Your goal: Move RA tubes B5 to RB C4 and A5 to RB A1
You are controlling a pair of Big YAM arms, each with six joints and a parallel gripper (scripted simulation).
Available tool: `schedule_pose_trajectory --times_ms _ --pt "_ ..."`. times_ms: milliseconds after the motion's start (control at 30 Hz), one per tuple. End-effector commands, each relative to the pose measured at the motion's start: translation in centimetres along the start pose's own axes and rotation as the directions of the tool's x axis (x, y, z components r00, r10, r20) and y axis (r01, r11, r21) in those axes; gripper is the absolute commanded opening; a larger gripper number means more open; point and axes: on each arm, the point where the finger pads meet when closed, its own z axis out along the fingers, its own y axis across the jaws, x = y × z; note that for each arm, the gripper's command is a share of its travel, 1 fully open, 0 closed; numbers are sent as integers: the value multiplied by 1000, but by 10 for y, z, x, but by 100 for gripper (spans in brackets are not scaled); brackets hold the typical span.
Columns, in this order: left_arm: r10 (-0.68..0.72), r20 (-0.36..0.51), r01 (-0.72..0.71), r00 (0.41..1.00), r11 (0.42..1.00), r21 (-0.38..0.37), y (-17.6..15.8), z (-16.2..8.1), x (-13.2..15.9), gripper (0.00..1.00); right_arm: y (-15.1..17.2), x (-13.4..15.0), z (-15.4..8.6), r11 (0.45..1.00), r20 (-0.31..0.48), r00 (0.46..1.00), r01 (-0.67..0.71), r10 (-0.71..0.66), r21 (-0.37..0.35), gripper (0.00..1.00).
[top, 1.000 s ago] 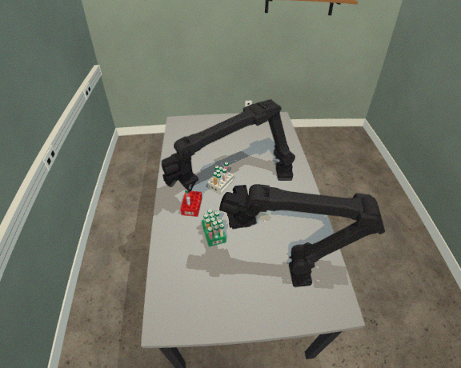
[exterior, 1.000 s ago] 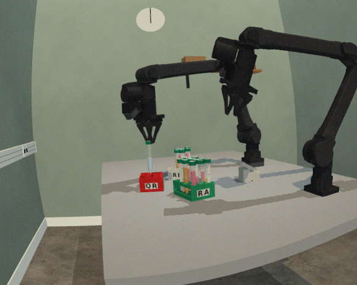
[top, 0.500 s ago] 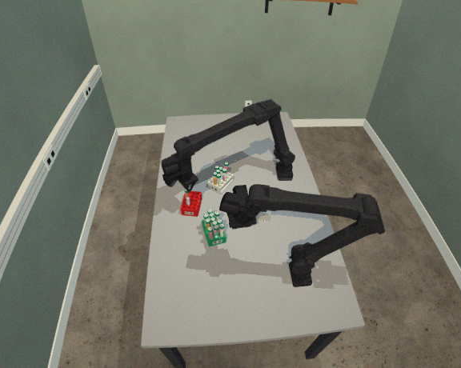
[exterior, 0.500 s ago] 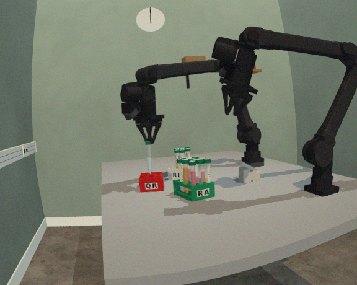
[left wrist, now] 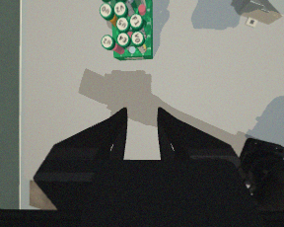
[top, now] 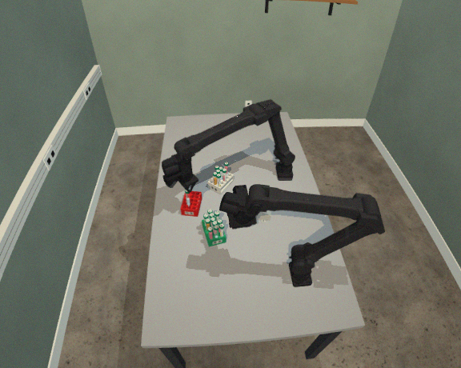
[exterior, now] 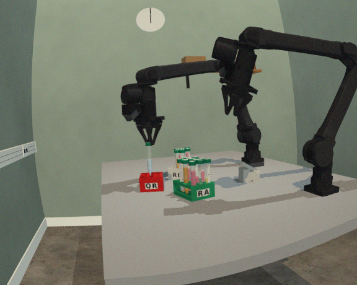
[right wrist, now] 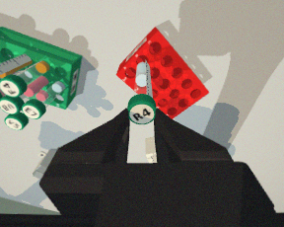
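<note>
My right gripper (top: 190,188) (exterior: 151,144) is shut on a green-capped tube (top: 188,201) (exterior: 149,155) (right wrist: 141,113) marked R4, with pale blue liquid. The tube is near upright, its lower end at a well of the red rack; how far in it is, I cannot tell. My left gripper (exterior: 231,114) (left wrist: 142,113) is open and empty, high above the table. The green rack RA (top: 209,239) (exterior: 212,188) (left wrist: 149,41) (right wrist: 72,59) holds several green-capped tubes. The white rack RB (top: 214,189) holds several tubes, one standing higher; RA partly hides it in the exterior view.
The red rack QR (top: 183,211) (exterior: 142,184) (right wrist: 156,39) stands beyond the gap between RA and RB, near the table's far edge from the bases. A small pale box (top: 265,218) (exterior: 250,176) stands toward the arm bases. The left arm overhangs it.
</note>
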Motion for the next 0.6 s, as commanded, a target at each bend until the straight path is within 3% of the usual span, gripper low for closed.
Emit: schedule_pose_trajectory --times_ms 0,67,300,567 --pt "12 14 -12 1000 999 -32 9 -12 -9 30 -10 -3 11 1000 -3 1000 -5 5 -2 0" --pt "12 14 -12 1000 999 -32 9 -12 -9 30 -12 -13 -4 1000 29 1000 -5 5 3 0" --pt "12 14 -12 1000 999 -32 9 -12 -9 30 -10 -3 13 1000 -4 1000 -5 5 -2 0" --pt "12 14 -12 1000 999 -32 9 -12 -9 30 -10 -4 13 1000 0 1000 -5 5 -1 0"
